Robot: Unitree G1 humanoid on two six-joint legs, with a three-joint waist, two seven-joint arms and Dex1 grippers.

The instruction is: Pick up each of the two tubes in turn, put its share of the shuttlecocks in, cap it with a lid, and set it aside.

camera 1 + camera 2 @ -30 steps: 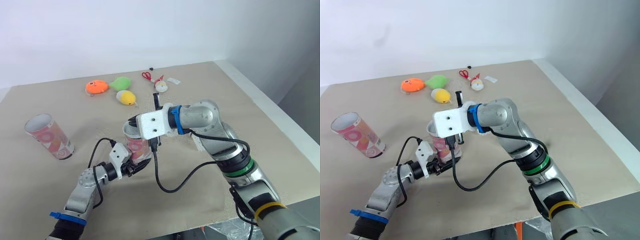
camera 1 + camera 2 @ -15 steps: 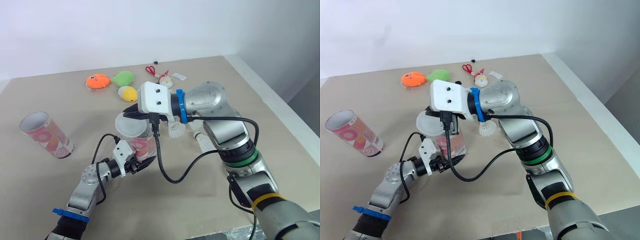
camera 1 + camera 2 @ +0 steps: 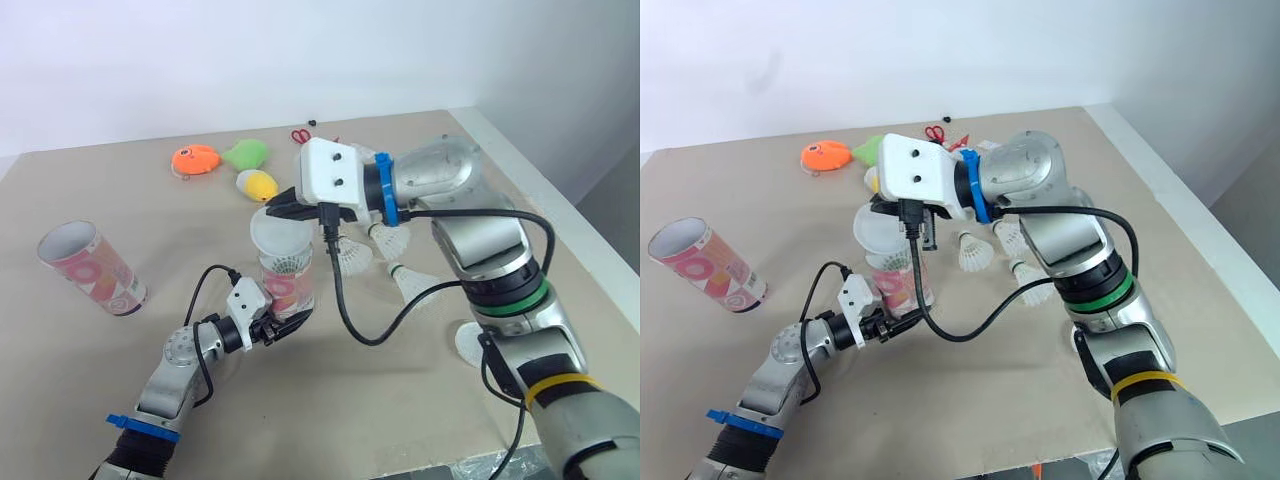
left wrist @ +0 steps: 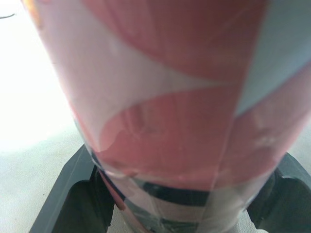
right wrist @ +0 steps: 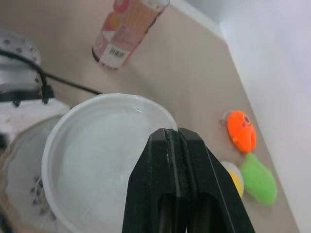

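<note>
One lid (image 3: 276,236) at right end effector (image 5: 171,133), over tube (image 3: 287,287)

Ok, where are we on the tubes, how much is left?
Done: feathers show inside the first tube, so it looks loaded. In hand: the left gripper clamps its base while the right gripper, shut on a white lid, holds it tilted over the mouth, unseated. Left: press the lid on, set that tube aside, then fill and cap the second tube, standing open, with the three loose shuttlecocks.
</note>
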